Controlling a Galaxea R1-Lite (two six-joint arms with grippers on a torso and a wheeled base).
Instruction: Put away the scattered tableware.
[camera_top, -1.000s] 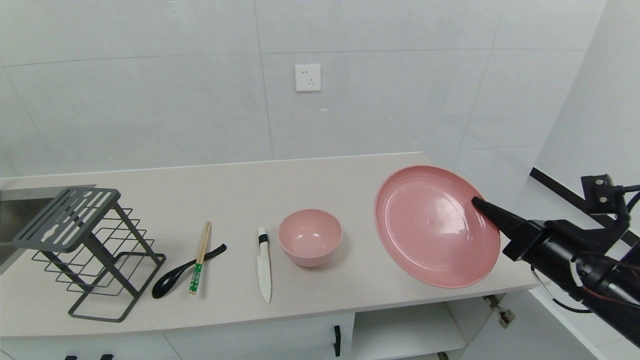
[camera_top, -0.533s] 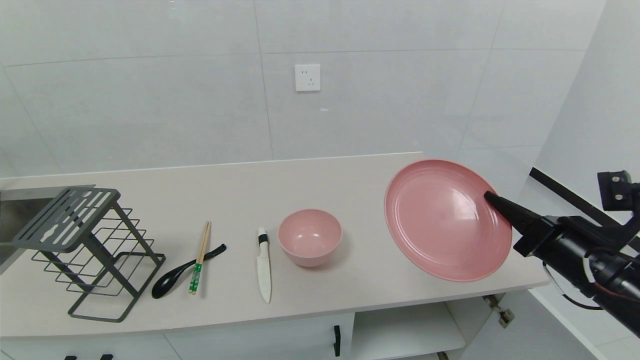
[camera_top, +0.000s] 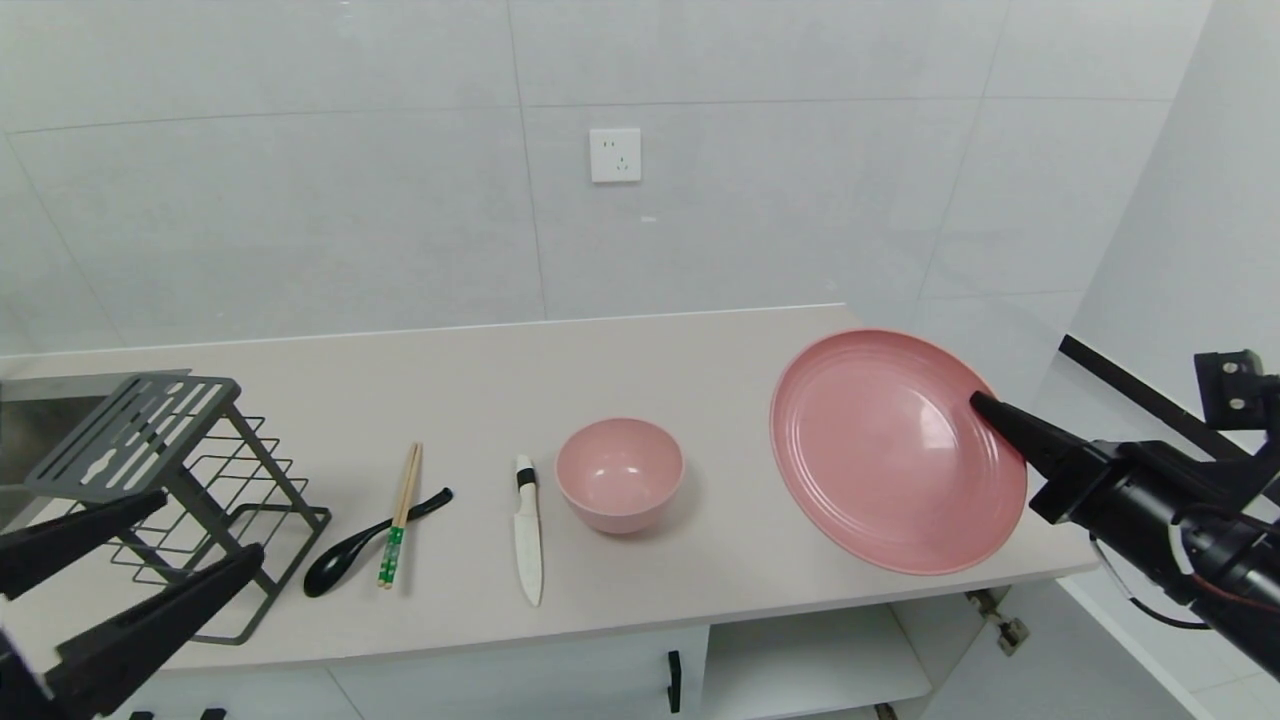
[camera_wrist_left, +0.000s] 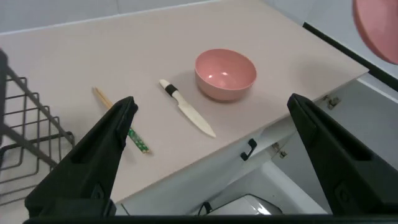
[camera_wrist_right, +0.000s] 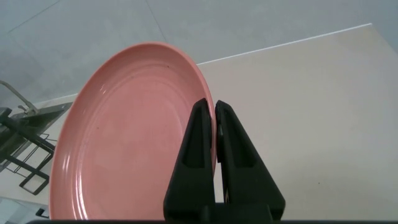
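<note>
Jaws of right gripper (camera_top: 978, 402) pinch pink plate (camera_top: 885, 450) by rim.

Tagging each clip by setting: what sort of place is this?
Likely a kitchen: a countertop over white cabinets, a tiled wall, and a dish rack, with a pink bowl and pink plate out.

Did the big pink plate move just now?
Yes. The plate, pinched in the right gripper, has shifted a little to the right, farther from the bowl, which stayed put on the counter.
</note>
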